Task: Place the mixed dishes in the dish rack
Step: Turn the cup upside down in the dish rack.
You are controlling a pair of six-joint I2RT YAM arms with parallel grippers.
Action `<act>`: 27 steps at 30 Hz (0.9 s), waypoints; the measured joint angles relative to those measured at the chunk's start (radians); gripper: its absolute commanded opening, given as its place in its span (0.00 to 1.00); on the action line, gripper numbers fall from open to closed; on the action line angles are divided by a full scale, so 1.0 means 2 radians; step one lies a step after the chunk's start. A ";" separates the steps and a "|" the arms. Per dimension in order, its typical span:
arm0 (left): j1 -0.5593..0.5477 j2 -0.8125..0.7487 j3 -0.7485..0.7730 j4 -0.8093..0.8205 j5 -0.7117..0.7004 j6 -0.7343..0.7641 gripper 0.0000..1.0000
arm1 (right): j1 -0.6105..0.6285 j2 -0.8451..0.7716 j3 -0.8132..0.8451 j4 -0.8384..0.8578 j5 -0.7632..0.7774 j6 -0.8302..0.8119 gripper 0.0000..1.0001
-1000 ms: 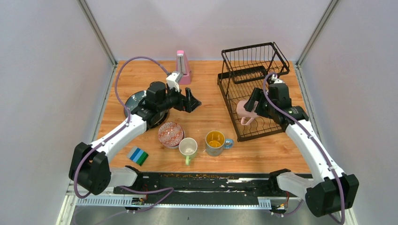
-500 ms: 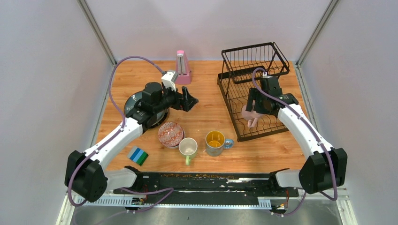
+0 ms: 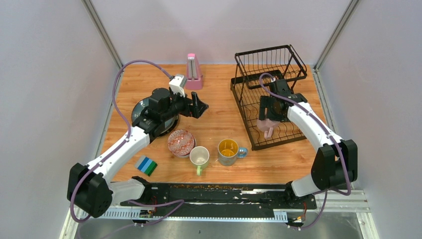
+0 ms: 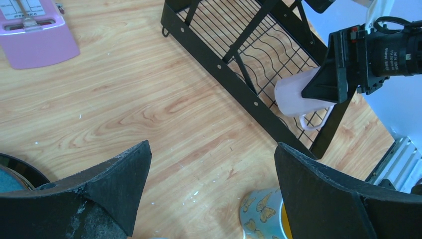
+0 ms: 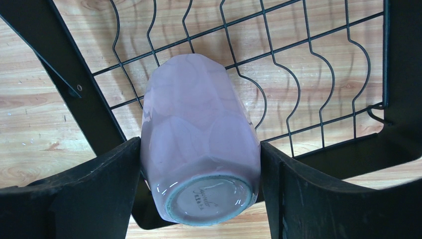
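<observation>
Since a mug drains best mouth-down, my right claw clamps the pink mug by its sides, base turned up towards my wrist camera. It hangs over the wavy wires of the dish rack, centre right in the overhead view. Whether its rim touches the wires yet I cannot tell. My left claw is spread wide and empty above the table, centre left beside the plate, probably poised for its own pick.

Mug over the dish rack
</observation>
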 measured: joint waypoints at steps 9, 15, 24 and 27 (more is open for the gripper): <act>0.000 0.000 0.000 0.000 -0.003 0.000 1.00 | 0.008 0.023 0.008 -0.008 0.003 -0.001 0.43; 0.000 0.000 0.000 0.000 -0.003 0.001 1.00 | 0.014 0.031 0.018 -0.014 0.009 -0.001 0.60; 0.000 0.000 0.000 0.000 -0.002 0.002 1.00 | 0.020 0.033 0.018 -0.016 0.015 -0.002 0.72; 0.000 0.000 0.000 0.000 -0.001 0.002 1.00 | 0.020 0.033 0.018 -0.016 0.015 -0.001 0.76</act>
